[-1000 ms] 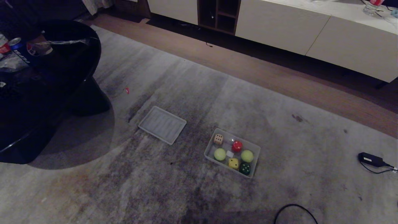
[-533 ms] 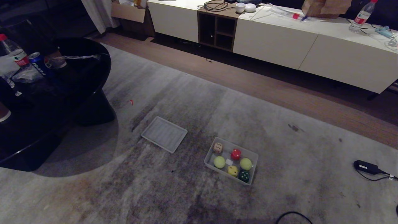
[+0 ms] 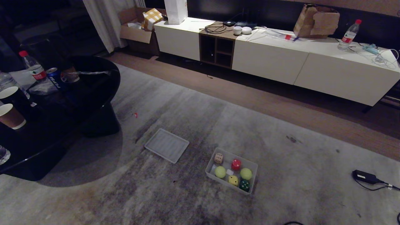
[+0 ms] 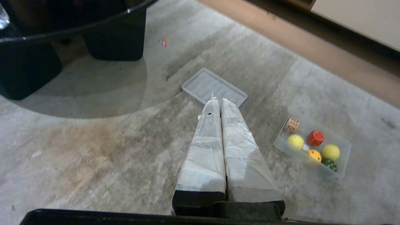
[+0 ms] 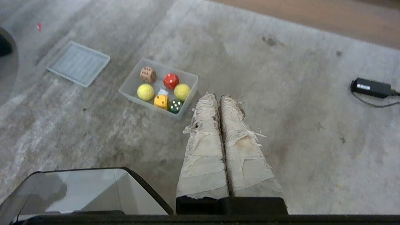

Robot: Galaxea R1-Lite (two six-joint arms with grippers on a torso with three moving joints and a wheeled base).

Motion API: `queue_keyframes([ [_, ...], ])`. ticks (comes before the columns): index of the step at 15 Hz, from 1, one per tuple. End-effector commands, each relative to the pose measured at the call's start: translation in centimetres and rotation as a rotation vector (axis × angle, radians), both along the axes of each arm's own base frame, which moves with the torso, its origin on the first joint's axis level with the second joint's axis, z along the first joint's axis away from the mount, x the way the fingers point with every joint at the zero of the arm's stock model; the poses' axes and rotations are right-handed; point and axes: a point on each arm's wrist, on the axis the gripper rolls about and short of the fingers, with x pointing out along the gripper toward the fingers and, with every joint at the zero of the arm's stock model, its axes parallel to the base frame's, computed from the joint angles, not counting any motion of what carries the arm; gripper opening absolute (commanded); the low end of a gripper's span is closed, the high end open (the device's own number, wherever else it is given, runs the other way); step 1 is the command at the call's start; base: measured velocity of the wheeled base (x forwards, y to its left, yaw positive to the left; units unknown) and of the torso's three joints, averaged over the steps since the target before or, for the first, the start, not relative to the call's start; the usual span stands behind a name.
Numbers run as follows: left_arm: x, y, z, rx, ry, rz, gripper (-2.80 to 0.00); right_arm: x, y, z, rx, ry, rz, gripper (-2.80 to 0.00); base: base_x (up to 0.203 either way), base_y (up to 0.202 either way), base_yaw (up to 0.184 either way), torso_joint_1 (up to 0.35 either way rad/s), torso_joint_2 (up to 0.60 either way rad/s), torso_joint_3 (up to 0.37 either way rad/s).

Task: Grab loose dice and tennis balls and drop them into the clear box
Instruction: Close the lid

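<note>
Clear box (image 3: pixel 253 170) of translucent whitish plastic, shallow, rectangular, rounded corners — sits on the grey mottled rug (image 3: pixel 187 103), well apart from both grippers. Inside it: beige die with dark dots (image 3: pixel 218 158) at the far end, red die (image 3: pixel 236 164) just beside it, two fuzzy yellow-green tennis balls (image 3: pixel 220 172) flanking a small white scrap, then yellow die with dark dots (image 3: pixel 233 180) and dark green die with pale dots (image 3: pixel 244 185) at the near end. No dice or balls lie loose on the rug in any view.

Flat ribbed clear lid panel (image 3: pixel 167 145) lies on the rug near the box, not touching it. Black round table (image 3: pixel 93 84) to the robot's left carries bottles, a can and paper cups. Black power adapter with cord (image 3: pixel 364 176) on the rug far right. Long white low cabinet (image 3: pixel 268 59) along the far wall.

Neither arm shows in the head view. Left gripper (image 4: pixel 217 100) — tape-wrapped fingers pressed together, nothing between them, hanging above the rug over the lid panel's near edge. Right gripper (image 5: pixel 217 96) likewise: fingers together, empty, above the rug just beside the box.
</note>
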Motion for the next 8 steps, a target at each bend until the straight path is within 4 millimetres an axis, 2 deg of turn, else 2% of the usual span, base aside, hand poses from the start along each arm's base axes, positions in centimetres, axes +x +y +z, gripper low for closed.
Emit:
queue_keyframes([
  [1,0.02,0.0,-0.04,-0.001,0.002,0.001,-2.8,0.01,0.0,-0.01,0.0,0.003,0.0,-2.8,0.0,0.0,0.0,0.002,0.0,0.212],
  [8,0.02,0.0,-0.04,-0.001,0.002,0.001,-2.8,0.01,0.0,-0.01,0.0,0.003,0.0,-2.8,0.0,0.0,0.0,0.002,0.0,0.202],
])
